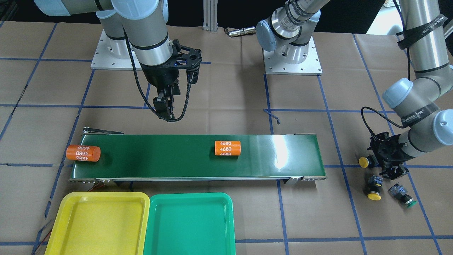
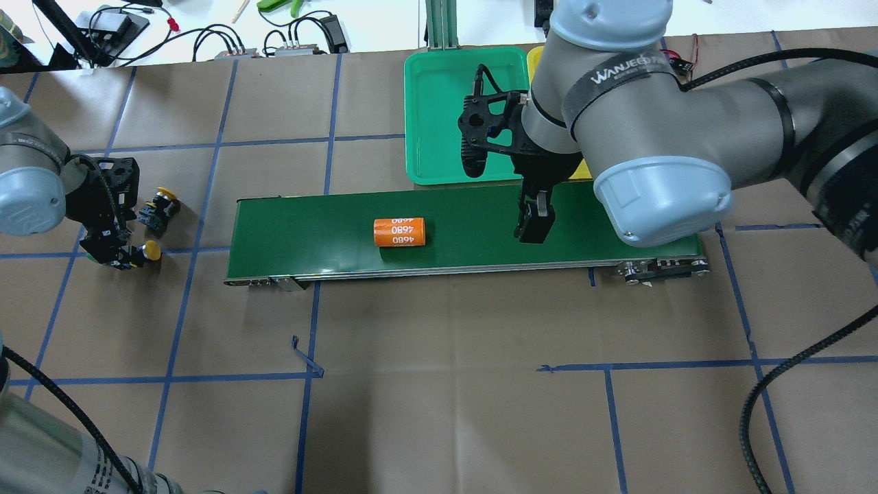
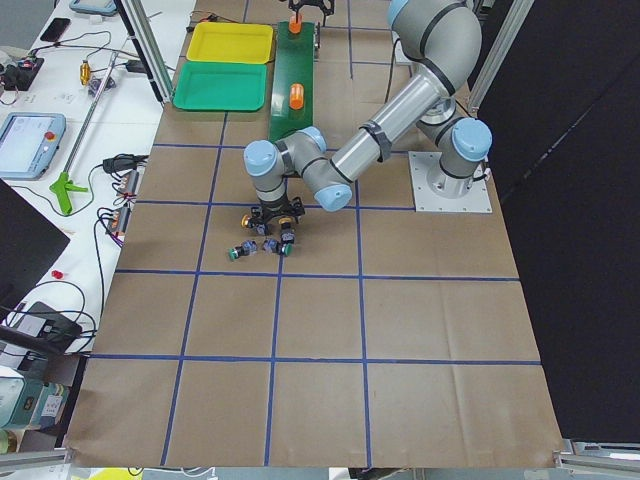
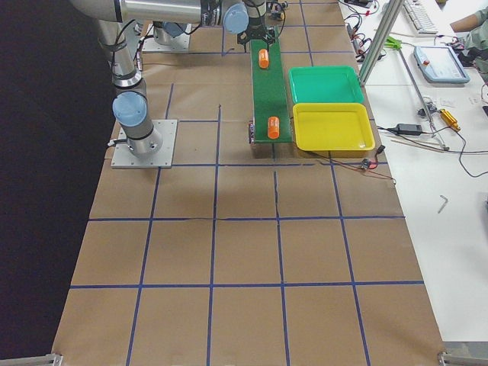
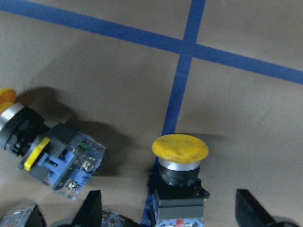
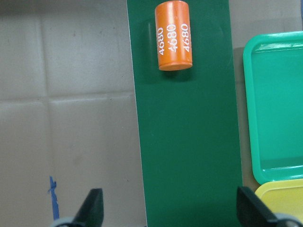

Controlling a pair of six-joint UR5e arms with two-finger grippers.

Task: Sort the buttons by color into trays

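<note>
Yellow-capped button (image 5: 180, 163) sits between the spread fingers (image 5: 92, 210) of the left gripper (image 5: 171, 212): jaws wide, nothing gripped, and neither finger touching the body as far as the wrist view shows. It appears to lie on its side on the paper, cap pointing away from the palm, black-and-blue body toward it. A second button (image 5: 52, 151), also yellow-capped, lies tilted just outside one finger, apart from the first. A green button (image 1: 407, 201) lies a little further out from the hand. Right gripper (image 6: 171, 210) hovers over the belt (image 6: 189, 142), likewise fully open and empty. A cylinder (image 6: 174, 35) lies ahead of its fingers, with the green tray (image 6: 279, 109) and a corner of the yellow tray (image 6: 284, 201) off to one side. Both trays hold nothing; no button sorted yet. Step in hand, as I judge it: first pick, pre-grasp on the button between the left fingers. Next move calls for closing on the block body rather than the rounded cap, perhaps after a slight descent (height above the paper unclear). Then lift clear of the neighbour and make a long carry away from the hand's present spot, past the belt, to the yellow tray. Risk: the finger nearest the second button may nudge it on closing
</note>
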